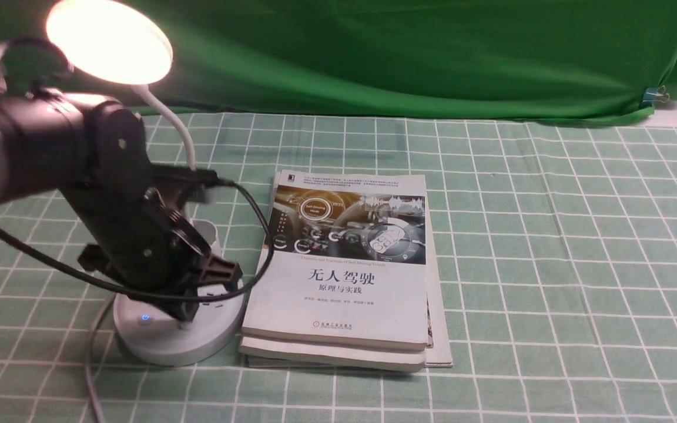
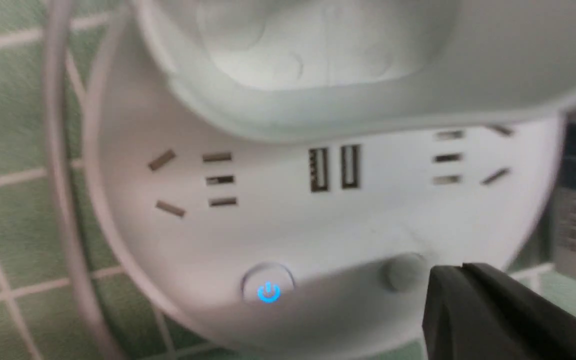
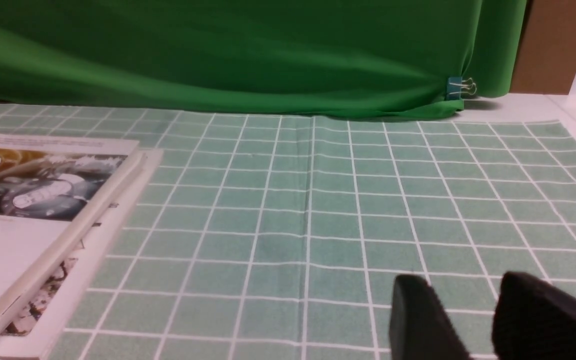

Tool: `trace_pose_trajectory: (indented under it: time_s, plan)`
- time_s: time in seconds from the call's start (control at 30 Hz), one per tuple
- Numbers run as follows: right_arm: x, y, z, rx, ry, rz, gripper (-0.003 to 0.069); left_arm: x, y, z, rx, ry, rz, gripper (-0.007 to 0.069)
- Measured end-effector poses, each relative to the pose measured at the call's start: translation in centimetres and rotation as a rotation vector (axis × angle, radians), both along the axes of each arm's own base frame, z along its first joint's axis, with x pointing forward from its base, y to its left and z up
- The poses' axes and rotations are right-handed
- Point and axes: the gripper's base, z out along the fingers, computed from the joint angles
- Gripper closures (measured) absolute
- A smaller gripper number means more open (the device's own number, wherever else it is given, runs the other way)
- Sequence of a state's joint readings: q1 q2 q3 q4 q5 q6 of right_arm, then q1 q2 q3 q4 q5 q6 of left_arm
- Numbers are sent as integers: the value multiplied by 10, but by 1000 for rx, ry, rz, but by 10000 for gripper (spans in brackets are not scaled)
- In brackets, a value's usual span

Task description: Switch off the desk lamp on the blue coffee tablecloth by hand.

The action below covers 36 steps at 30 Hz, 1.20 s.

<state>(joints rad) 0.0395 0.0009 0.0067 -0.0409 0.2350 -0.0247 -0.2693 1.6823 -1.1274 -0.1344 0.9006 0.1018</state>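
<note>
Nearest to us, the white cord (image 1: 93, 388) runs out of the front view's lower edge, so we lose its end. Just behind lies the round base (image 1: 168, 346) of the desk lamp, on the left side of the pale green gridded tablecloth (image 1: 520, 282). The power button (image 1: 146, 318) glows blue on its front part. Over the base comes the left gripper (image 1: 184, 319), its two fingertips together, pointing down beside the second button (image 2: 405, 271); whether they touch it, we cannot tell. The black arm (image 1: 33, 141), blurred and cut off by the frame, hides much of the base and the lower neck, while a black cable (image 1: 265, 235) loops across it. We make out the sockets (image 2: 220, 179) and part of the cup (image 2: 318, 110) better from the left wrist. Right of the base sits a stack of books (image 1: 338, 264), the lower ones mostly covered. The right gripper (image 3: 460, 295) shows only as dark, blurred fingers, set apart. Farther up, the neck (image 1: 174, 120) rises to the bright, lit disc head (image 1: 109, 41), cropped at the top, before the green backdrop (image 1: 403, 59) and its clip (image 1: 654, 96).
</note>
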Motion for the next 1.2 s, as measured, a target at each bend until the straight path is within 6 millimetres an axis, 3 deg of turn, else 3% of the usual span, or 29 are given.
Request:
trace_pose_trajectory:
  time_s: [0.17,0.47,0.7,0.77,0.9,0.93,1.03,1.2]
  plan:
    - [0,0,0,0,0,0,417,-3,1,11,-10,-35,0,627]
    - [0,0,0,0,0,0,417,7,-1,-30,29,86,-1,626]
    - [0,0,0,0,0,0,417,7,-1,-25,32,75,4,626]
    - [0,0,0,0,0,0,417,5,0,-17,27,47,6,626]
    - [0,0,0,0,0,0,417,-10,4,22,-11,-66,17,626]
    - [0,0,0,0,0,0,417,-11,4,24,-16,-71,18,626]
    - [0,0,0,0,0,0,417,-45,11,63,-102,-257,44,626]
    - [0,0,0,0,0,0,417,-109,27,93,-243,-571,81,626]
